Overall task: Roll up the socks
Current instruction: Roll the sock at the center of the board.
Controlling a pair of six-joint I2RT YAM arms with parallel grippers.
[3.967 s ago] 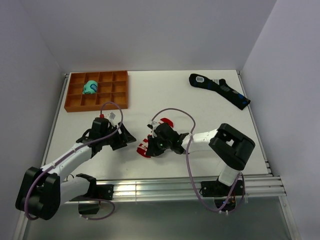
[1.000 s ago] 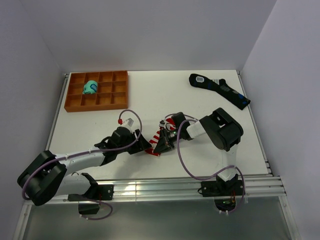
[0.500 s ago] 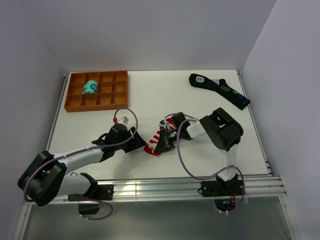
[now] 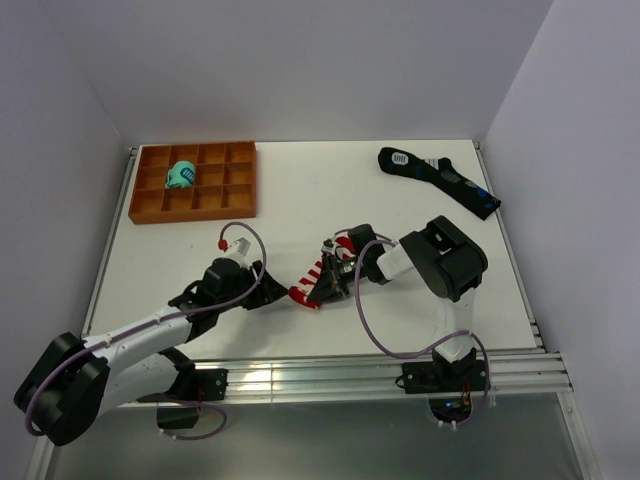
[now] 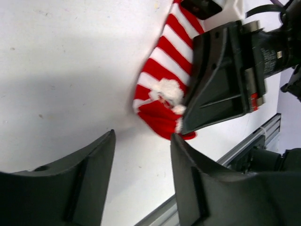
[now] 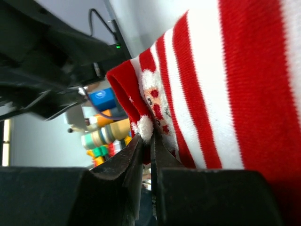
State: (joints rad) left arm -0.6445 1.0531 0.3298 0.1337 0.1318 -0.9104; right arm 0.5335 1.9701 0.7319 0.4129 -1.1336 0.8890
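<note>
The red and white striped socks (image 4: 312, 279) lie in the middle of the table between the two arms. My right gripper (image 4: 327, 287) is shut on their red cuff (image 6: 141, 110), which has white fluffy marks. In the left wrist view the socks (image 5: 162, 89) lie just ahead of the fingers, with the right gripper's black body against their right side. My left gripper (image 4: 272, 291) is open and empty, just left of the socks and not touching them; in its own view the left gripper (image 5: 142, 141) frames bare table.
An orange compartment tray (image 4: 193, 181) with a teal sock bundle (image 4: 181, 175) stands at the back left. A long black sock with blue patches (image 4: 438, 180) lies at the back right. The table's metal front rail (image 4: 330, 375) runs beneath the arm bases.
My left gripper has drawn back left, away from the socks. My right gripper has stayed on the cuff; the socks have barely moved.
</note>
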